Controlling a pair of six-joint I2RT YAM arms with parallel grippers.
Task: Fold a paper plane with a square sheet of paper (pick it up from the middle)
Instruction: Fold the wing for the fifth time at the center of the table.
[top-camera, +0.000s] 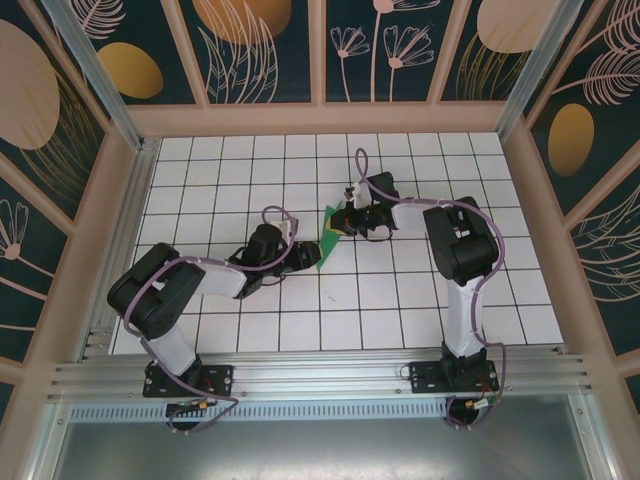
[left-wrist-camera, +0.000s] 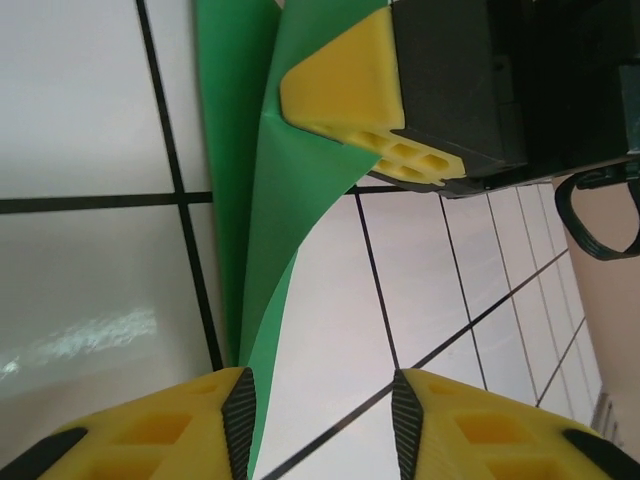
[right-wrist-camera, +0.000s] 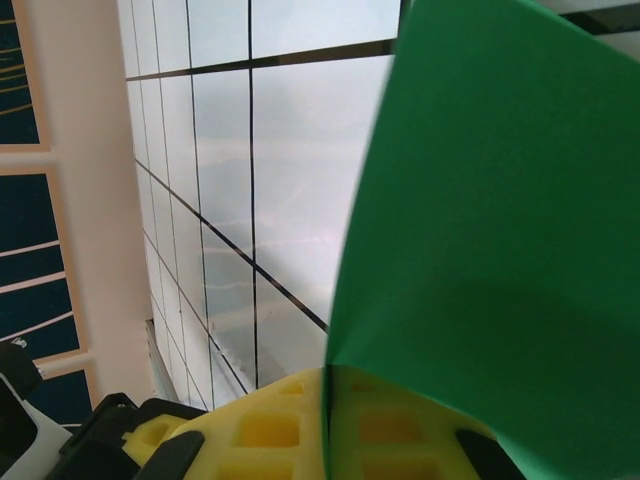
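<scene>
right pincer (right-wrist-camera: 327, 405) seemingly clamps green paper (right-wrist-camera: 500, 250); left pincer (left-wrist-camera: 322, 420) open.

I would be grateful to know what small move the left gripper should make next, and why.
Probably close the left gripper on the green paper. Its jaws stand open, with the paper's lower edge running in beside one pad. The right gripper is shut on the paper's other end, so a second grip looks like the step needed before folding.

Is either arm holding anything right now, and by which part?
The right gripper holds the thin green sheet of paper, jaws shut on its edge. The left gripper is open, the paper only beside one finger.
</scene>
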